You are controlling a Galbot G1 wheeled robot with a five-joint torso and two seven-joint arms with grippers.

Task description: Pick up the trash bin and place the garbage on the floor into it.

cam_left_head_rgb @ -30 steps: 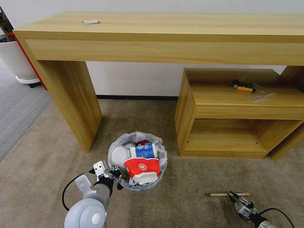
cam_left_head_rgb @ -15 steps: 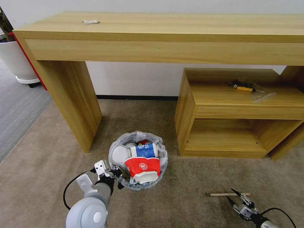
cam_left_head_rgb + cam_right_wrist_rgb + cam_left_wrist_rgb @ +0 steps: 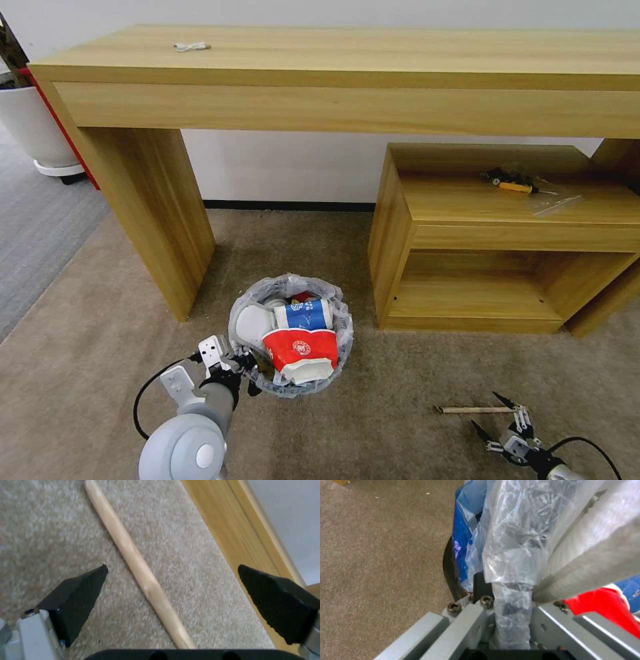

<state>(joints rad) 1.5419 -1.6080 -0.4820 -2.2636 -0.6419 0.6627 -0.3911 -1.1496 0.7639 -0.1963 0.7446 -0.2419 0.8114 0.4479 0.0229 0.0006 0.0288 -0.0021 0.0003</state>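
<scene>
Fingers of the right gripper (image 3: 499, 415) have spread wide beside the wooden stick (image 3: 473, 409) on the floor (image 3: 373, 427) — pickup pending; the left gripper (image 3: 248, 375) clamps the trash bin (image 3: 291, 393) rim.

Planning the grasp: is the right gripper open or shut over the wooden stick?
Open: the right gripper has its fingertips spread either side of the wooden stick.

- I count one round black bin (image 3: 291, 347) with a crinkled translucent liner.
- One thin wooden stick (image 3: 475, 409) on my carpet.
- Two of my pincers.
</scene>
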